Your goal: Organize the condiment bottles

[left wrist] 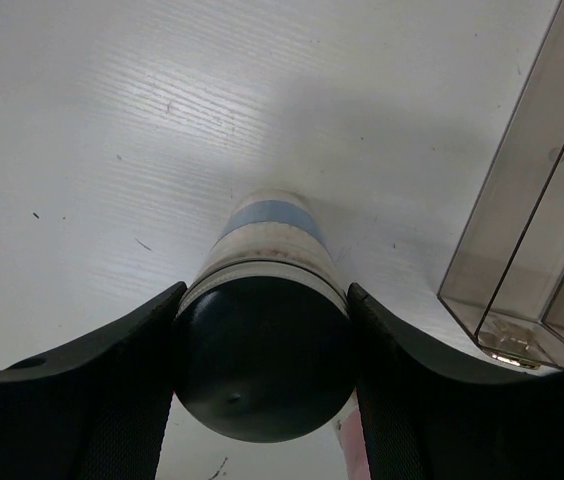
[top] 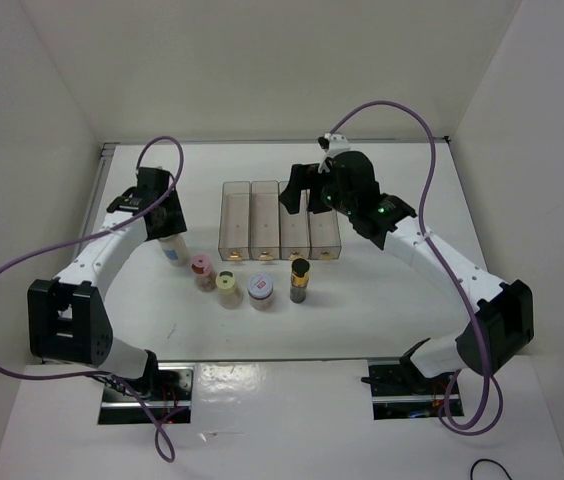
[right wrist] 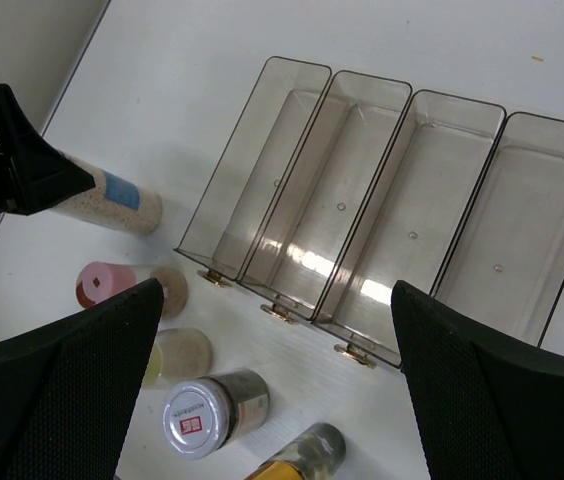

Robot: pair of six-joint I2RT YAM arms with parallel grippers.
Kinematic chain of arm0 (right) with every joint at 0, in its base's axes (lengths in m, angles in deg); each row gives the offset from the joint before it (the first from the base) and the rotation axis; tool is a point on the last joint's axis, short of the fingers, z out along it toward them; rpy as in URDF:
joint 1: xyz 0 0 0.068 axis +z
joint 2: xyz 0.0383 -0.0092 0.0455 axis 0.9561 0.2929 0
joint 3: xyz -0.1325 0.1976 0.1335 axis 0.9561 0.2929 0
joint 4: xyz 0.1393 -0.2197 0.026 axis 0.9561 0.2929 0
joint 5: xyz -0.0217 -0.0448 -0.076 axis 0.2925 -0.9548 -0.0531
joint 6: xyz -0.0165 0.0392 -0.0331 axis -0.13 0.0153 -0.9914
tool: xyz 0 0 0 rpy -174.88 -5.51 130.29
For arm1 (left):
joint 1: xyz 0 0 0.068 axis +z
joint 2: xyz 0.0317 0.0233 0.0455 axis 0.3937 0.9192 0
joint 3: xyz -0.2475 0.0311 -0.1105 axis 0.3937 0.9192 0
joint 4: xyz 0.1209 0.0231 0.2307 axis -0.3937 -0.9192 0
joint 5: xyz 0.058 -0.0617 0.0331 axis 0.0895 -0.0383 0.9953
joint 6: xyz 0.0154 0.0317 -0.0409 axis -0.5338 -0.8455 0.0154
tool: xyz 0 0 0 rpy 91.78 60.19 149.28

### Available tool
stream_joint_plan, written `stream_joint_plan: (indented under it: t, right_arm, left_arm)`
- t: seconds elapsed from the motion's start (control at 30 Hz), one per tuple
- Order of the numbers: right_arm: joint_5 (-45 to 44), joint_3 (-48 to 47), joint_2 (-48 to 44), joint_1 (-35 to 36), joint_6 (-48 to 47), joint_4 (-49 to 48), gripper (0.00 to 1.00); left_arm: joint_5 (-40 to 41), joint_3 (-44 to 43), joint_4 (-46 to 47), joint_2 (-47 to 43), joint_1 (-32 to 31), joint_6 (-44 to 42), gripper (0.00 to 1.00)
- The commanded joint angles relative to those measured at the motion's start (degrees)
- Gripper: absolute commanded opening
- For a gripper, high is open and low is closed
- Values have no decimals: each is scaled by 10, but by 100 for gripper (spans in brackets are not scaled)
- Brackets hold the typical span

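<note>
**Left side.** The left end effector (top: pixel 162 222) is pinched on the tall white bottle (top: pixel 174 252), which hangs below it at the left of the worktop (top: pixel 362 325), well apart from the rack. In the left wrist view the end effector (left wrist: pixel 262 375) presses from both sides against the bottle (left wrist: pixel 272 235) just below its dark cap. A pale blue band shows further down the body. Whether the base touches the worktop cannot be told.

**Centre.** Four bottles stand upright in a row on the worktop, just in front of the rack's near edge and outside it. From left to right they are the pink-capped bottle (top: pixel 202 265), the yellow-capped bottle (top: pixel 227 284), the white-lidded jar (top: pixel 261 289) and the slim dark bottle (top: pixel 300 279). The first three stand close together and the dark one stands slightly apart. Behind them lies the clear rack (top: pixel 237 215), with four long compartments side by side.

**Right side.** The right end effector (top: pixel 300 190) hovers above the far part of the rack's right half. In the right wrist view its fingers (right wrist: pixel 57 400) are spread wide and grip nothing, and the rack (right wrist: pixel 392 200) and the jar (right wrist: pixel 197 420) show below.
</note>
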Motion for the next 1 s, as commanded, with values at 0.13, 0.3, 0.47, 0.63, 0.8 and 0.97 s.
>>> stream_joint_plan:
  t: [0.13,0.3,0.47,0.63,0.8,0.97]
  right_arm:
    - [-13,-35,10,5,-9,-2,99]
    - [-32,-46,20,5,-4,4,99]
    - [-43,-56,25,5,-4,9,99]
    - [-64,-62,32,5,2,20,99]
    - [-69,-56,37,0,2,26,99]
    - [-74,-32,31,-11,7,26,99]
  left_arm:
    - [7,-90,-34,-24,2,-32,33]
    - [23,-182,-93,17,-29,-58,30]
    - [54,-292,-119,53,-60,-75,32]
    - [30,-393,-125,110,-81,-86,33]
    - [8,-476,-125,169,-108,-91,34]
    - [-5,-540,-125,228,-128,-91,34]
